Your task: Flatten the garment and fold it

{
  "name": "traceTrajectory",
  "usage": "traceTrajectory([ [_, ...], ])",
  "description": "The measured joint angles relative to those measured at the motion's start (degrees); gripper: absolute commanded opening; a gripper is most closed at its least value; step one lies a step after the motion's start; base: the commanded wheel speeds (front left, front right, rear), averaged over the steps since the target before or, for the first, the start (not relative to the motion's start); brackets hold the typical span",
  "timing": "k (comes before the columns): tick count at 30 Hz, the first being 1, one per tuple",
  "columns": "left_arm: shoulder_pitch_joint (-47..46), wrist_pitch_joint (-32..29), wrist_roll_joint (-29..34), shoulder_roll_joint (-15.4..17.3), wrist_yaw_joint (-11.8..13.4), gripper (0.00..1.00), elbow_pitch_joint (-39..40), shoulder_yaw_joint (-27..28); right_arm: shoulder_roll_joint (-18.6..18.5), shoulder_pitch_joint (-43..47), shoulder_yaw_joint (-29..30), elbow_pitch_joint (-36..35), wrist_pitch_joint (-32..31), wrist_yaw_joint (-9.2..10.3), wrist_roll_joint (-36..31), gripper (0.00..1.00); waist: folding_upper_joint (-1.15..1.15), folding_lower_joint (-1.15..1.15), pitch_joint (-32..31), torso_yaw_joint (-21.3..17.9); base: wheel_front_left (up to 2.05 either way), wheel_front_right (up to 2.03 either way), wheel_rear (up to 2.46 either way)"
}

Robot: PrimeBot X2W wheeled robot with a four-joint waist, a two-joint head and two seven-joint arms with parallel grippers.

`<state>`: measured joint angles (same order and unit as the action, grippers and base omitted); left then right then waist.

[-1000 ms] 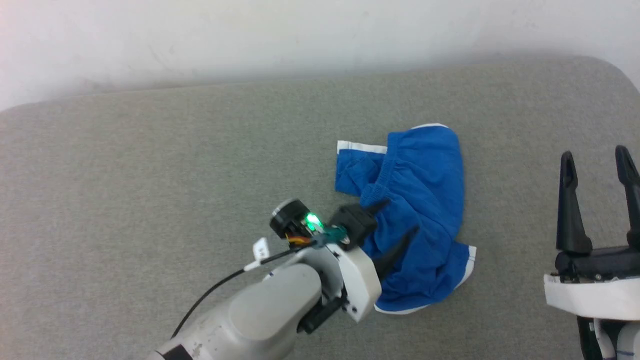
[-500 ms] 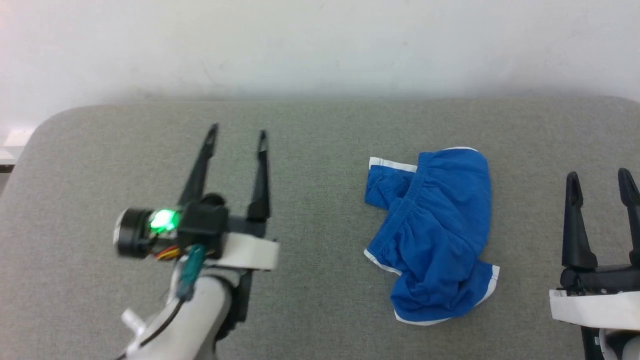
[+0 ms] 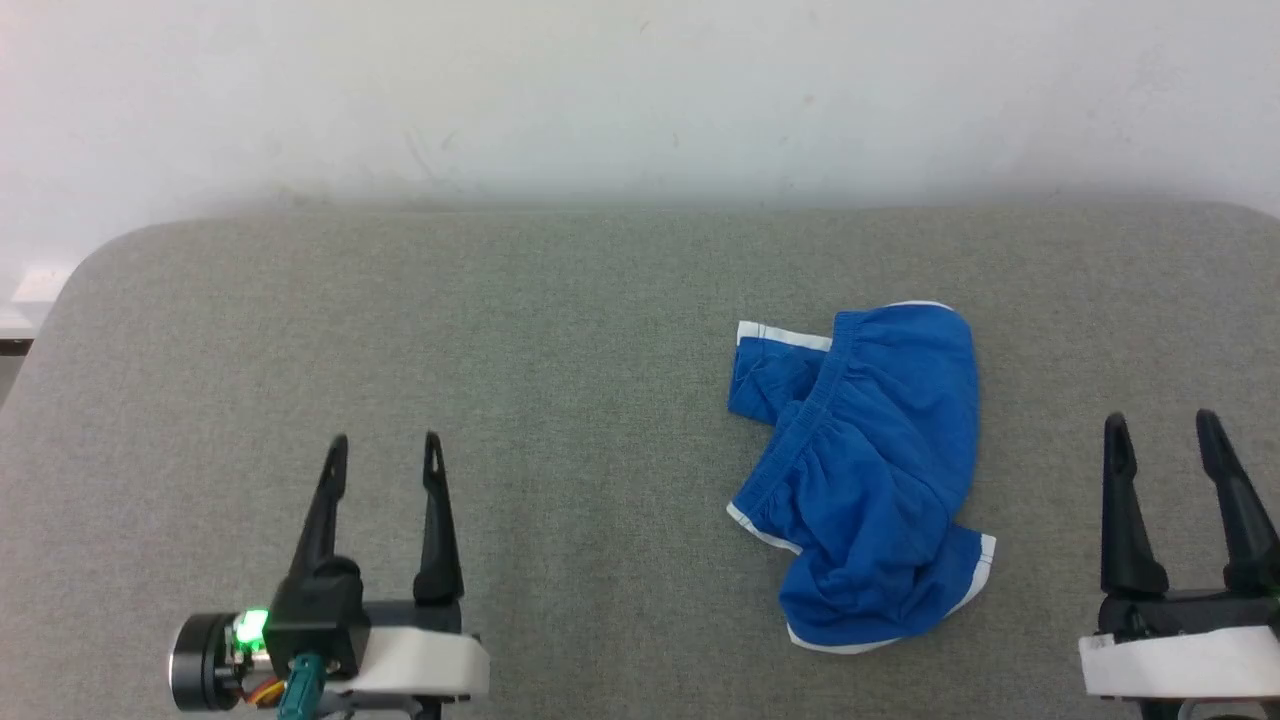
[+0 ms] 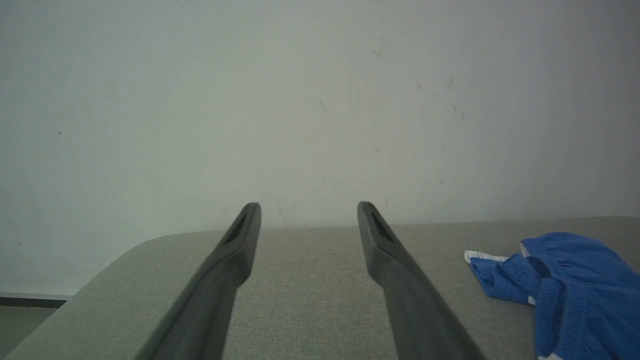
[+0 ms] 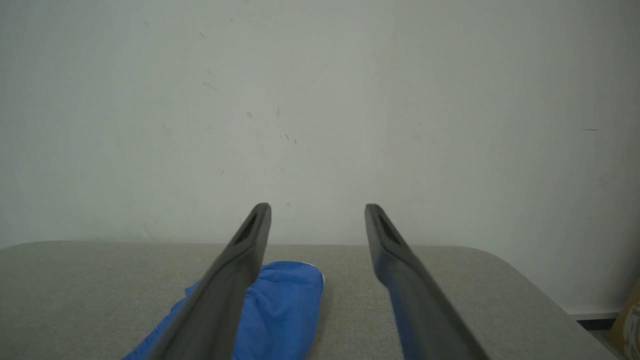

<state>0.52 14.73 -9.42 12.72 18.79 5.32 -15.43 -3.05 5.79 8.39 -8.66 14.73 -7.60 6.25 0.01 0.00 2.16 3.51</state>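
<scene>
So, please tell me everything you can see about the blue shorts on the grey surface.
The shorts are bright blue, of soft thin-looking cloth, with white trim at the leg hems and a gathered elastic waistband. They lie crumpled and partly doubled over, not flat, on the grey fabric-covered surface, right of its middle. Only that surface touches them; the left gripper and the right gripper, both open, stand apart.

Left tool (image 3: 385, 440) has withdrawn well clear of the garment (image 3: 880, 440).
</scene>
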Motion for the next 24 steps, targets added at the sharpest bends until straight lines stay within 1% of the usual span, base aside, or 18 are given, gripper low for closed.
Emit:
traceTrajectory([
  [5,2.5,0.0,2.3,-2.5,-4.6,1.0,-1.7,2.7,0.0,0.8,-0.5,0.3,0.0,0.0,0.1,1.0,0.0,0.0,-0.2,-0.1,0.0,0.0,0.0],
  [7,2.5,0.0,3.0,-3.4,-6.0,1.0,-2.0,3.9,0.0,0.8,-0.8,0.3,0.0,0.0,0.1,1.0,0.0,0.0,-0.1,-0.3,0.0,0.0,0.0],
  [10,0.9,0.0,3.7,-4.0,-9.0,1.0,-2.5,4.7,0.0,0.6,-0.9,-0.1,0.0,0.0,-0.1,1.0,0.0,0.0,0.1,-0.6,0.0,0.0,0.0],
  [14,-7.0,0.0,4.0,-3.6,-14.8,1.0,-5.5,4.7,0.0,0.2,-1.0,-0.7,0.0,0.0,-0.4,1.0,0.0,0.0,0.7,-0.8,0.0,0.0,0.0],
  [16,-12.0,0.0,3.6,-3.2,-18.3,1.0,-9.1,4.3,0.0,-0.1,-1.3,-0.9,0.0,0.0,-0.8,1.0,0.0,0.01,1.1,-1.0,0.0,0.0,0.0],
  [18,-16.9,0.0,3.4,-2.3,-21.8,1.0,-14.3,2.8,0.0,-0.7,-1.5,-1.2,0.0,0.0,-0.9,1.0,0.0,0.01,1.4,-1.4,0.0,0.0,0.0],
  [19,-19.3,-0.5,3.4,-1.7,-23.0,1.0,-16.3,1.9,0.0,-0.9,-1.5,-1.3,0.0,0.0,-1.2,1.0,0.0,0.01,1.5,-1.6,0.0,0.0,0.0],
  [21,-24.4,-4.7,3.3,-0.8,-24.8,1.0,-20.3,-0.5,0.0,-1.2,-1.5,-1.5,0.0,0.0,-1.3,1.0,0.0,0.01,1.8,-2.2,0.0,0.0,0.0],
  [23,-28.9,-8.8,2.6,0.1,-25.7,1.0,-22.9,-3.5,0.0,-1.4,-1.4,-1.6,0.0,0.0,-1.3,1.0,0.0,0.01,2.2,-2.7,0.0,0.0,0.0],
  [24,-31.0,-11.3,1.8,0.5,-25.8,1.0,-24.1,-5.1,0.0,-1.6,-1.3,-1.6,0.0,0.0,-1.3,1.0,0.0,0.01,2.5,-3.0,0.0,0.0,0.0],
])
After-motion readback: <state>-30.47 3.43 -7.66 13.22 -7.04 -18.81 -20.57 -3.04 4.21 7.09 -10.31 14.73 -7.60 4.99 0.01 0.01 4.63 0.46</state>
